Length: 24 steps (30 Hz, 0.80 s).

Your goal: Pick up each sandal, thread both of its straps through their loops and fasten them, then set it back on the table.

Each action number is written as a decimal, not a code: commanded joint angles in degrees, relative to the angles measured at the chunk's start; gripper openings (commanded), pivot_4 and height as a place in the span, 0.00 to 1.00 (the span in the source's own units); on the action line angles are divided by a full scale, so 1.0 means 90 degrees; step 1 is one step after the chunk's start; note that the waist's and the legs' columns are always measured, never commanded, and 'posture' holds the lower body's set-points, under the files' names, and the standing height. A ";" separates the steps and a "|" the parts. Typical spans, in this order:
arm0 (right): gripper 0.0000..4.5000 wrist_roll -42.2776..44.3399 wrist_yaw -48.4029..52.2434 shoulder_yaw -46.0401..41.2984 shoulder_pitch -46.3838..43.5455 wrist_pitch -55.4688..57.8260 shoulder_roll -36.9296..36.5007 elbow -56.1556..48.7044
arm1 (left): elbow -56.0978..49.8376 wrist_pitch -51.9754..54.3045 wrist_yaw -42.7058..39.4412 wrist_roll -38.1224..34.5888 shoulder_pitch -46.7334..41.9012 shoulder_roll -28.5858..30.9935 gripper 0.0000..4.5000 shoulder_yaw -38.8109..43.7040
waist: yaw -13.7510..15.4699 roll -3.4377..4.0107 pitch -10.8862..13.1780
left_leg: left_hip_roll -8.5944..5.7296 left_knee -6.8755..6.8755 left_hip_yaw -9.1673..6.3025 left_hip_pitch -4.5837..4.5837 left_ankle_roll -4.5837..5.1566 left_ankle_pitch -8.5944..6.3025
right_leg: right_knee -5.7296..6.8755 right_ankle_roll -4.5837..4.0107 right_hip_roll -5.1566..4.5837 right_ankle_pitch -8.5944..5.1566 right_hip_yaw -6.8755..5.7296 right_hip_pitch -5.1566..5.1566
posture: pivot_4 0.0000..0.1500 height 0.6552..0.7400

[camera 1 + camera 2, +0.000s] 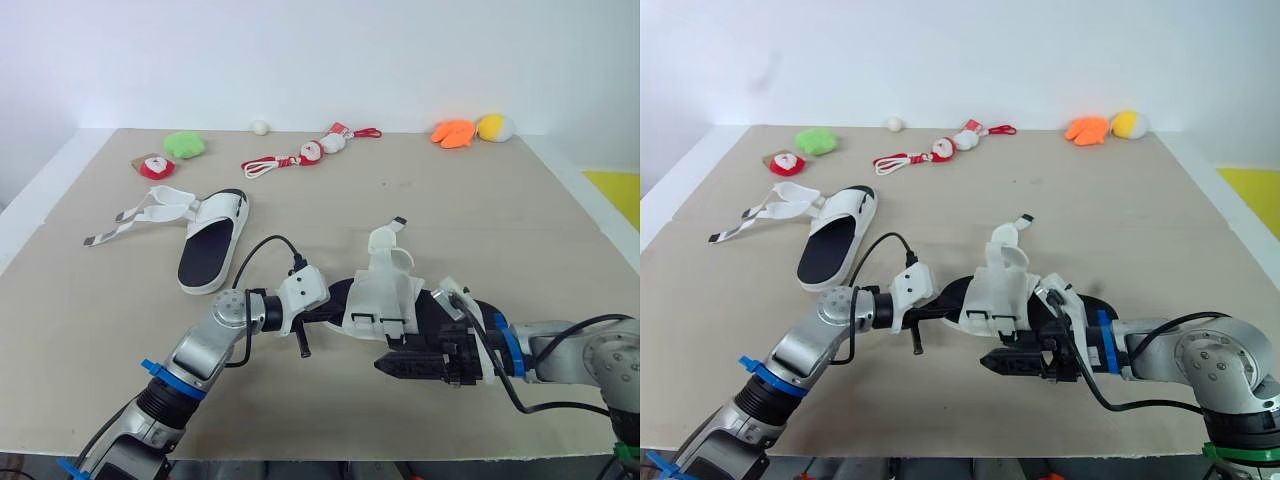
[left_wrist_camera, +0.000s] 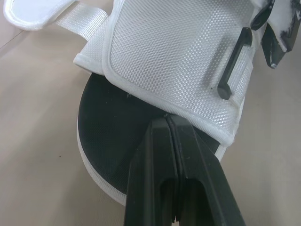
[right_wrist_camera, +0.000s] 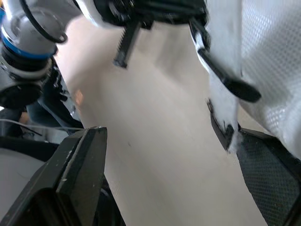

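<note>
A white sandal with a black insole is held low over the middle of the table, its straps loose and one strap end sticking up. My left gripper is shut where the white upper meets the insole, at the sandal's left end. My right gripper is open just in front of the sandal, below its black loops, with fingers spread wide. A second sandal lies flat at the left, its two straps trailing loose to the left.
Small toys line the far edge: a green plush, a red-and-white one, red-corded ones, an orange one and a yellow one. The table's front edge runs just below my arms.
</note>
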 commanded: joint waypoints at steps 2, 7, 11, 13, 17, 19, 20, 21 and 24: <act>1.00 0.0585 -0.0375 -0.0309 -0.0287 -0.0012 0.0027 0.0088 | 0.0297 0.0209 -0.0114 0.0216 0.0185 0.0113 0.00 -0.0343 | -0.0001 0.0000 0.0000 | 0.0001 0.0000 -0.0001 0.0000 0.0000 0.0000 | 0.0000 0.0000 0.0001 0.0000 0.0000 0.0000 | 1.00 1.00; 0.71 0.0800 -0.0687 -0.0215 -0.0217 0.0019 -0.0005 0.0224 | 0.0295 0.0206 -0.0101 0.0219 0.0197 0.0100 0.00 -0.0353 | 0.0000 0.0000 0.0000 | 0.0001 0.0000 0.0000 0.0000 0.0000 0.0000 | 0.0000 -0.0001 0.0000 0.0001 0.0000 0.0000 | 1.00 1.00; 0.25 0.0846 -0.0840 -0.0144 -0.0114 0.0002 -0.0004 0.0236 | 0.0276 0.0215 -0.0095 0.0217 0.0214 0.0100 0.00 -0.0352 | 0.0000 0.0000 0.0000 | 0.0001 -0.0001 0.0000 -0.0001 0.0000 0.0000 | 0.0000 -0.0003 0.0000 -0.0001 0.0000 0.0000 | 1.00 1.00; 0.01 0.0831 -0.0845 -0.0098 -0.0017 0.0035 -0.0053 0.0180 | 0.0269 0.0221 -0.0096 0.0217 0.0223 0.0102 0.00 -0.0352 | 0.0001 0.0000 0.0000 | 0.0000 -0.0001 -0.0001 -0.0002 0.0000 0.0000 | 0.0000 -0.0003 0.0000 -0.0003 0.0000 0.0000 | 1.00 1.00; 0.01 0.0655 -0.0706 0.0163 0.0541 0.0139 -0.0197 -0.0260 | 0.0268 0.0225 -0.0091 0.0220 0.0230 0.0104 0.00 -0.0349 | 0.0002 0.0000 0.0000 | 0.0000 -0.0003 -0.0002 -0.0003 0.0000 0.0000 | 0.0000 -0.0004 0.0000 -0.0005 0.0000 0.0000 | 1.00 1.00; 0.01 0.0663 -0.0667 0.0252 0.0833 0.0140 -0.0239 -0.0495 | 0.0263 0.0229 -0.0088 0.0221 0.0232 0.0102 0.00 -0.0348 | 0.0002 -0.0001 -0.0001 | 0.0000 -0.0006 -0.0003 -0.0002 0.0001 0.0000 | 0.0000 -0.0006 0.0001 -0.0008 -0.0001 0.0000 | 1.00 1.00; 0.01 0.0653 -0.0664 0.0282 0.0941 0.0114 -0.0247 -0.0581 | 0.0261 0.0230 -0.0088 0.0222 0.0234 0.0101 0.00 -0.0348 | 0.0001 -0.0001 -0.0001 | 0.0001 -0.0007 -0.0003 -0.0001 0.0001 -0.0001 | 0.0000 -0.0005 0.0001 -0.0009 -0.0001 0.0000 | 1.00 1.00; 0.01 0.0628 -0.0661 0.0309 0.1015 0.0084 -0.0256 -0.0642 | 0.0259 0.0231 -0.0088 0.0222 0.0235 0.0100 0.00 -0.0348 | 0.0000 0.0000 -0.0001 | 0.0002 -0.0007 -0.0003 0.0000 0.0001 -0.0001 | 0.0000 -0.0005 0.0002 -0.0008 -0.0001 0.0000 | 1.00 1.00; 0.01 0.0654 -0.0648 0.0387 0.1219 0.0038 -0.0301 -0.0791 | 0.0252 0.0234 -0.0089 0.0220 0.0241 0.0096 0.00 -0.0355 | 0.0000 -0.0003 -0.0002 | 0.0002 -0.0006 -0.0002 0.0004 0.0001 -0.0001 | 0.0000 -0.0006 0.0002 -0.0006 0.0000 0.0000 | 1.00 1.00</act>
